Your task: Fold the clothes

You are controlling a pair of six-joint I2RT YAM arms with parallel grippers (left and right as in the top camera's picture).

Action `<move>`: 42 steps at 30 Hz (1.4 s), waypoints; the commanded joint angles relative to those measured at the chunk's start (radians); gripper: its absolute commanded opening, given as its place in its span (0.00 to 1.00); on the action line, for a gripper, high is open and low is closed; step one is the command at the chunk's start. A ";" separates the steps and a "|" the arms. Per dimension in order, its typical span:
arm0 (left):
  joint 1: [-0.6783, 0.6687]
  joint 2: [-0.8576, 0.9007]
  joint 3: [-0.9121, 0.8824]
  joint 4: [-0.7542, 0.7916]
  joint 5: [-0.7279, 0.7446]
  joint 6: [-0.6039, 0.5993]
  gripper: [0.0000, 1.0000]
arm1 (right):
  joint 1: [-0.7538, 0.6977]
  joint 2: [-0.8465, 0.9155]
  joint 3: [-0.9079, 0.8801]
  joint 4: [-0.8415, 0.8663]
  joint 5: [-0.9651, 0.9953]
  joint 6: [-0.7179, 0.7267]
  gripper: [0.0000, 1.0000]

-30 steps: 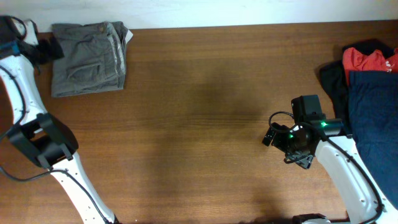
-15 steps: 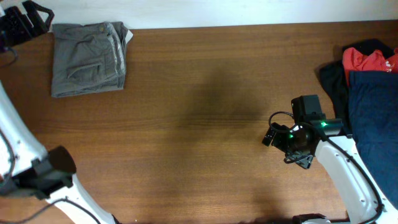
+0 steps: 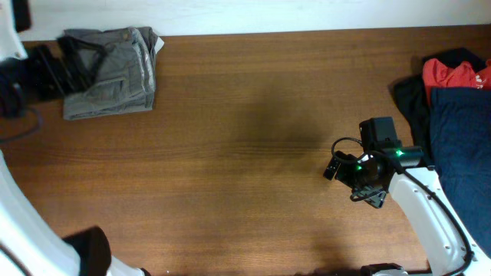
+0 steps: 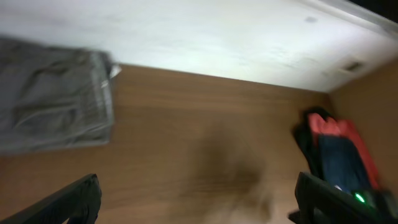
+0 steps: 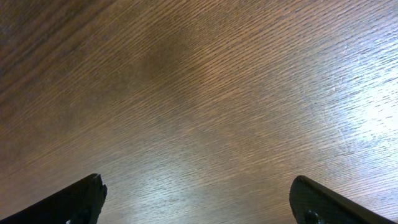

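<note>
The grey-olive shorts (image 3: 115,73) lie folded at the table's far left corner, with a white label showing at their right edge. They also show in the left wrist view (image 4: 53,102), blurred, at the left. My left gripper (image 3: 57,65) hovers high over the shorts' left edge; its fingers (image 4: 199,202) are wide apart and empty. My right gripper (image 3: 336,165) sits low over bare wood right of centre, far from the shorts. Its fingers (image 5: 199,202) are wide open and empty.
A pile of other clothes lies at the right edge: a navy blue garment (image 3: 460,146), a red garment (image 3: 453,73) and dark cloth under them. They also show in the left wrist view (image 4: 336,149). A white wall runs along the table's far edge.
My left arm has swung: the gripper went up to the far left corner, then rose higher over the shorts' left edge. The right arm and the shorts have not moved.
</note>
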 commanded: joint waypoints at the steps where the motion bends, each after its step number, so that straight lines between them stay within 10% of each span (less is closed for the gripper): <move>1: -0.102 -0.107 0.005 -0.003 0.008 0.022 0.99 | -0.004 0.001 -0.003 0.001 -0.005 0.005 0.99; 14: -0.397 -0.413 -0.473 0.024 -0.203 -0.026 0.99 | -0.004 -0.241 -0.005 0.001 -0.005 0.005 0.99; 31: -0.500 -1.182 -1.990 0.957 -0.199 -0.309 0.99 | -0.004 -0.870 -0.005 0.000 -0.005 0.005 0.99; 42: -0.500 -1.223 -2.224 1.040 -0.271 -0.324 0.99 | -0.004 -1.059 -0.005 -0.005 -0.005 0.005 0.99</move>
